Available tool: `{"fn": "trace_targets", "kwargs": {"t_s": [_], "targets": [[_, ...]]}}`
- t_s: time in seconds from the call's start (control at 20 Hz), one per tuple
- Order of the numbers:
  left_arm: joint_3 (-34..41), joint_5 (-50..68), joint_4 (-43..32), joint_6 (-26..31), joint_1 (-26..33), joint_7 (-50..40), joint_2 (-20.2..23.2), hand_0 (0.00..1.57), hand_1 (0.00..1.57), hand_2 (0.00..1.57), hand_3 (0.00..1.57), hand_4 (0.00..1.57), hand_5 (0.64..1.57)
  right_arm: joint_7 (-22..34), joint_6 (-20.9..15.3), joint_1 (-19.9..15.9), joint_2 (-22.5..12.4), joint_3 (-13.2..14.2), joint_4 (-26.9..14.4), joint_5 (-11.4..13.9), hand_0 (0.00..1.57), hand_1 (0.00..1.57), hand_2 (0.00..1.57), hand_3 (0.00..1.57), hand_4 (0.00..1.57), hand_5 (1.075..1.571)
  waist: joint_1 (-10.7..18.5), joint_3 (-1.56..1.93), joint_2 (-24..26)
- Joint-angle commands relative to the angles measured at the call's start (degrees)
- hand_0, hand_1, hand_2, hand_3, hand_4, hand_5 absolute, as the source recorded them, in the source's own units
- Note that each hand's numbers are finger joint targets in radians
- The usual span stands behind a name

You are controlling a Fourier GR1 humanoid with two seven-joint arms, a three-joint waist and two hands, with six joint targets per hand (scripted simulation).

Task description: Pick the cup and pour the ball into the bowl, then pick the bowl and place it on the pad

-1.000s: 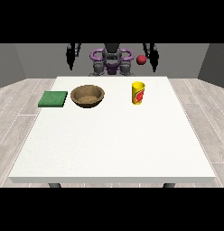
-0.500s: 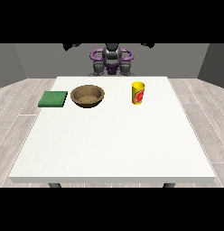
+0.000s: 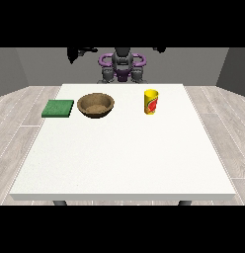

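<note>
White table [image 3: 122, 158] spread wide across the middle of the view, with three things set in a row near its far edge. Yellow cup [image 3: 151, 102] with a red mark on its side stood upright toward the far right, well apart from the others. Brown bowl [image 3: 96, 105] sat left of centre, mouth up, inside looking bare. Green pad [image 3: 58, 108] lay flat just left of the bowl, close beside it but not touching. No ball to be made out anywhere, whether in the cup or elsewhere.

Robot [image 3: 122, 66] seen small behind the table's far edge, grey and purple torso, both arms raised high and out to the sides. Hand at the view's left [image 3: 79, 51] held up at the top of the scene, well above and behind the pad and bowl, touching nothing; whether its fingers were spread or curled, cannot tell. Hand at the view's right [image 3: 159, 49] likewise up at the top edge, only partly visible, far above the cup and holding nothing; finger state also impossible to tell.
</note>
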State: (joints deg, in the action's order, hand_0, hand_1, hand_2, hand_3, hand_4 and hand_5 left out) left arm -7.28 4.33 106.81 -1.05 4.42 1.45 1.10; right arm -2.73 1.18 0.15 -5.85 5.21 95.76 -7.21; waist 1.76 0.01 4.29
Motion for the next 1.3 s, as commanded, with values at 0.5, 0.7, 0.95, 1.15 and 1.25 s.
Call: {"fn": "trace_targets", "kwargs": {"t_s": [0.5, 0.7, 0.95, 1.15, 1.25], "targets": [[14.5, -1.7, -20.8, 0.4, -21.3, 11.2, 7.7, 0.0, 0.0, 0.0, 0.0, 0.0, 1.252, -13.5, 5.2, -11.3, -2.4, 2.6, -11.6, -0.4, 0.0, 0.0, 0.0, 0.0, 0.0, 1.561, -5.0, -0.01, -17.6], [15.1, -2.2, -28.4, 1.7, -22.9, 17.7, 8.0, 0.0, 0.0, 0.0, 0.0, 0.0, 1.25, -10.9, 7.9, -17.4, -7.5, 6.8, -14.8, -3.3, 0.0, 0.0, 0.0, 0.0, 0.0, 1.561, -4.8, -0.02, -18.7], [13.9, -6.0, -35.8, -2.8, -26.5, 22.3, 5.1, 0.0, 0.0, 0.0, 0.0, 0.0, 1.236, -15.6, 8.4, -18.8, -7.3, 7.7, -21.3, -2.8, 0.0, 0.0, 0.0, 0.0, 0.0, 1.562, -5.2, -0.01, -18.2], [16.4, -6.1, -43.3, -3.8, -27.4, 28.3, 5.7, 0.0, 0.0, 0.0, 0.0, 0.0, 1.232, -17.3, 9.6, -16.4, -7.1, 7.9, -22.7, -3.1, 0.0, 0.0, 0.0, 0.0, 0.0, 1.564, -6.8, -0.02, -17.9], [15.0, -6.5, -45.5, -3.4, -25.5, 32.8, 3.6, 0.0, 0.0, 0.0, 0.0, 0.0, 1.249, -18.0, 12.0, -17.7, -9.3, 9.4, -25.0, -4.5, 0.0, 0.0, 0.0, 0.0, 0.0, 1.563, -6.1, -0.02, -18.9]]}}
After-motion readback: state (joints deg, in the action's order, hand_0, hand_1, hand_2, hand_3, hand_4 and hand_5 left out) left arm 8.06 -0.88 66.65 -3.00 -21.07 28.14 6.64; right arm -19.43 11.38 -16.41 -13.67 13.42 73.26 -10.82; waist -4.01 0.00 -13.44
